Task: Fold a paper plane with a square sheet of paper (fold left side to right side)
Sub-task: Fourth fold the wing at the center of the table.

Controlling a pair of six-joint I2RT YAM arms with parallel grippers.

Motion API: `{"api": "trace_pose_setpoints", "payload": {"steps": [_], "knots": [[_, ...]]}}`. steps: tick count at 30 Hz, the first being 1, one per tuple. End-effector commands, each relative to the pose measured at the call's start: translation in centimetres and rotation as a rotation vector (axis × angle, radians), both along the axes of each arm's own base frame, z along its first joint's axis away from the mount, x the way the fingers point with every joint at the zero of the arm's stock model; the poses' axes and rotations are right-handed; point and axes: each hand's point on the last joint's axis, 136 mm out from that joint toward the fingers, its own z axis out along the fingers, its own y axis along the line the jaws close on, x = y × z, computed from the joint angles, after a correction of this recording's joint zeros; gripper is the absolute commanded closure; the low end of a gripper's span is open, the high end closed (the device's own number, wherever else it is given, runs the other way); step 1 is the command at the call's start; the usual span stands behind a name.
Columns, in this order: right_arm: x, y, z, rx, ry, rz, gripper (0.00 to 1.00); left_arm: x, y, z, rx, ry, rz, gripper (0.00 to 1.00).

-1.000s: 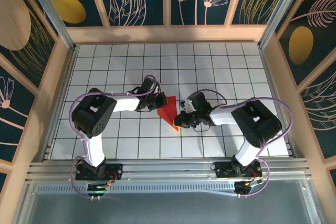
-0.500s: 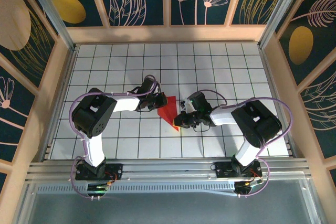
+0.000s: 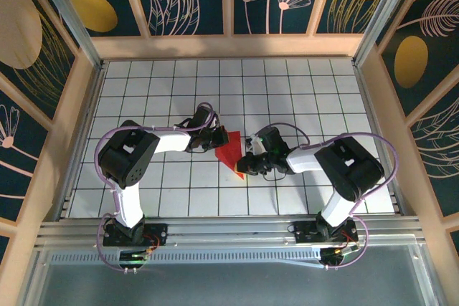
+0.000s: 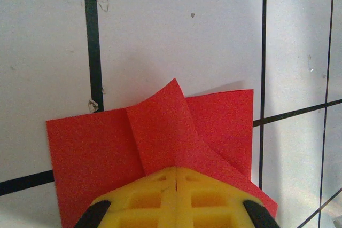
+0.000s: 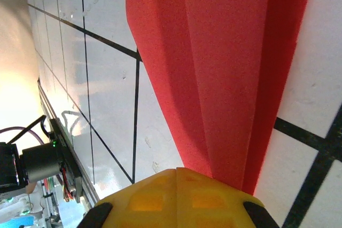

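The square sheet of paper point(image 3: 231, 150) is bright red and lies partly folded in the middle of the tiled table, wider at the far end and narrowing to a point nearer me. In the left wrist view the paper point(image 4: 160, 137) shows two flaps, one lifted and overlapping. My left gripper point(image 3: 217, 141) rests on the paper's far left part, its yellow fingers closed together point(image 4: 176, 169) on top of the sheet. At the narrow near end of the paper point(image 5: 224, 68), my right gripper point(image 3: 246, 165) is also shut, tips point(image 5: 176, 170) down against it.
The white table point(image 3: 301, 98) has a black grid. Wooden walls point(image 3: 79, 105) stand at left, right and back. An aluminium rail point(image 3: 229, 231) runs along the near edge by both arm bases. Free tiles lie on every side of the paper.
The right wrist has not moved. The left arm and the paper look the same.
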Motion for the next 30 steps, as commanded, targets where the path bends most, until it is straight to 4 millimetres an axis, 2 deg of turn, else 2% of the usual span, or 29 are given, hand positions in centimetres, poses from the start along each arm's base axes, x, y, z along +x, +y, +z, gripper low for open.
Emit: {"api": "trace_pose_setpoints", "payload": {"steps": [1, 20, 30], "knots": [[-0.6, 0.1, -0.6, 0.004, 0.018, 0.010, 1.00, -2.6, 2.7, -4.8, 0.151, 0.129, 0.017, 0.98], [-1.7, -0.3, -2.1, -0.046, 0.052, 0.020, 1.00, -2.7, 2.9, -5.0, 0.157, 0.136, 0.021, 0.98], [-3.3, -0.7, -2.5, -0.070, 0.079, 0.041, 1.00, -2.8, 3.1, -5.4, 0.168, 0.145, 0.032, 0.98]]}}
